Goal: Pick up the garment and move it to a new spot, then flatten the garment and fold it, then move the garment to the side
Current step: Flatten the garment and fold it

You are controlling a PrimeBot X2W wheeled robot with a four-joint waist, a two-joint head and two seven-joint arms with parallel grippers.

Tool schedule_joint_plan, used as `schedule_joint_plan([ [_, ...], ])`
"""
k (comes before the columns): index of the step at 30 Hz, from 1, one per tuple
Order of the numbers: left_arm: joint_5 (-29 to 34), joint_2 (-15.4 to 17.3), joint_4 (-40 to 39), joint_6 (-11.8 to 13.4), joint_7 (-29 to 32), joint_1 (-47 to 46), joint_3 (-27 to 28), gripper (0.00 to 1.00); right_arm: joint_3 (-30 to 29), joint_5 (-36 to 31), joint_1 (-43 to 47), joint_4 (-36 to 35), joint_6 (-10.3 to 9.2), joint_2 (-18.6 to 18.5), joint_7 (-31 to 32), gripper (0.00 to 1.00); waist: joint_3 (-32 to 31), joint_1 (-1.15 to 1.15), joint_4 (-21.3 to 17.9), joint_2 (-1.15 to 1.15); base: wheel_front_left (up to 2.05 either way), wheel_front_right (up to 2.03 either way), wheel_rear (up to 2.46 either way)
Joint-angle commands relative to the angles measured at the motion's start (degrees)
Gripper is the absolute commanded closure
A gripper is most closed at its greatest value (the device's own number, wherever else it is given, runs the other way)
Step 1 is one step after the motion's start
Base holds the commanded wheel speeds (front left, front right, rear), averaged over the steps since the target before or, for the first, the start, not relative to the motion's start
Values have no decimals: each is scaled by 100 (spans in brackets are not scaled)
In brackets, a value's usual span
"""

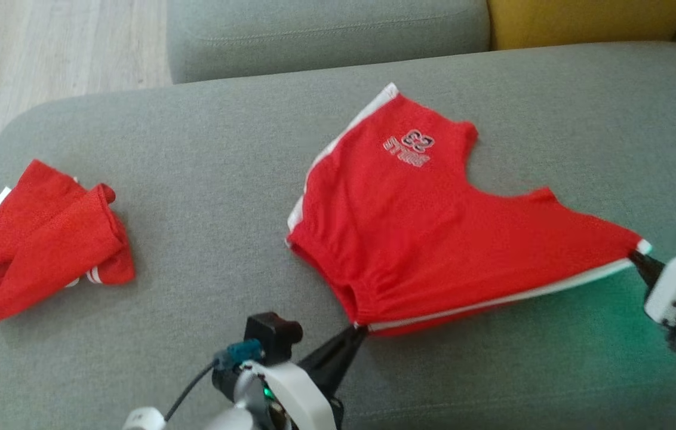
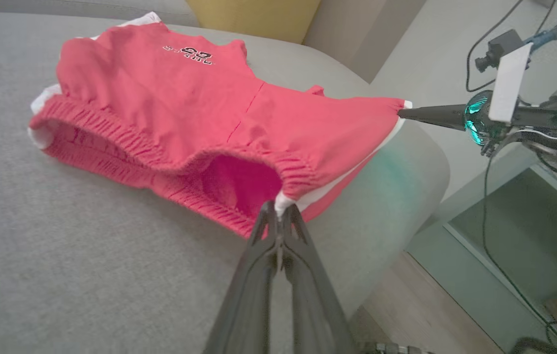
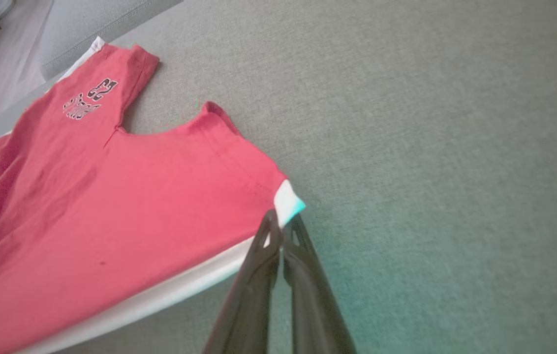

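Note:
The garment (image 1: 427, 233) is a pair of red shorts with white side stripes and a small number print, spread on the grey sofa seat (image 1: 206, 179). My left gripper (image 1: 360, 330) is shut on the near waistband corner; in the left wrist view its fingertips (image 2: 280, 212) pinch the white stripe at the elastic waistband of the shorts (image 2: 185, 113). My right gripper (image 1: 638, 255) is shut on the white-tipped leg hem corner; in the right wrist view this gripper (image 3: 281, 225) pinches that corner of the shorts (image 3: 126, 196). The near edge is stretched between both grippers.
A second red garment (image 1: 45, 239) lies bunched at the seat's left end. A grey back cushion (image 1: 326, 33) and a yellow cushion (image 1: 589, 21) stand behind. Wooden floor (image 1: 45, 54) shows at far left. The seat's right edge drops to floor and a glass table (image 2: 529, 231).

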Motion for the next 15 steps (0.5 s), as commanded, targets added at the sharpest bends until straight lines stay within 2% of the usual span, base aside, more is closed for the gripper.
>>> schedule_joint_plan([
  [1, -42, 151, -430, 115, 55, -139, 186, 100, -202, -58, 41, -523, 37, -224, 183, 100, 0, 0, 7, 0, 0, 0, 0],
  [3, -56, 174, -577, 168, 88, -98, 200, 100, -353, -102, 128, -746, 37, -215, 295, 100, 11, 0, 17, 0, 0, 0, 0],
  [4, -68, 214, -813, 273, 137, -88, 255, 100, -670, -247, 230, -1191, 37, -136, 506, 100, 59, 0, 62, 0, 0, 0, 0],
  [6, -81, 227, -981, 355, 161, -146, 334, 100, -930, -450, 264, -1625, 37, -5, 729, 100, 125, 0, 132, 0, 0, 0, 0],
  [15, -98, 175, -1232, 482, 212, -676, 623, 100, -1411, -1266, -247, -2794, 37, 440, 1472, 100, 519, 0, 560, 0, 0, 0, 0],
])
